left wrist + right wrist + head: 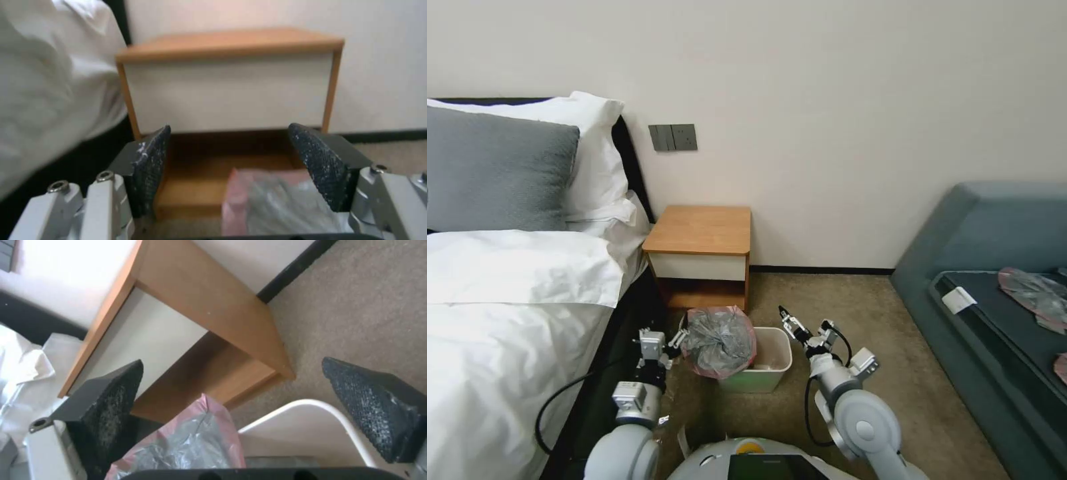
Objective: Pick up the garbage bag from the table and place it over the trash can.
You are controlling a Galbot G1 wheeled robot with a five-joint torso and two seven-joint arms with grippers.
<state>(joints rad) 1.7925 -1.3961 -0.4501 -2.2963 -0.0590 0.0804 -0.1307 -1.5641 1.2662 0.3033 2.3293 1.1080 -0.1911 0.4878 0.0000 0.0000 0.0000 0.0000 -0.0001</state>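
Jaws apart, both grippers flank the trash can [768,363].

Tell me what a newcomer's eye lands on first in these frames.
The crumpled grey garbage bag with pink edging, bunched over the left side of the cream trash can on the carpet, before the wooden table. The left gripper is open beside the bag; the right gripper is open above the can's right rim. Left, a white bed.
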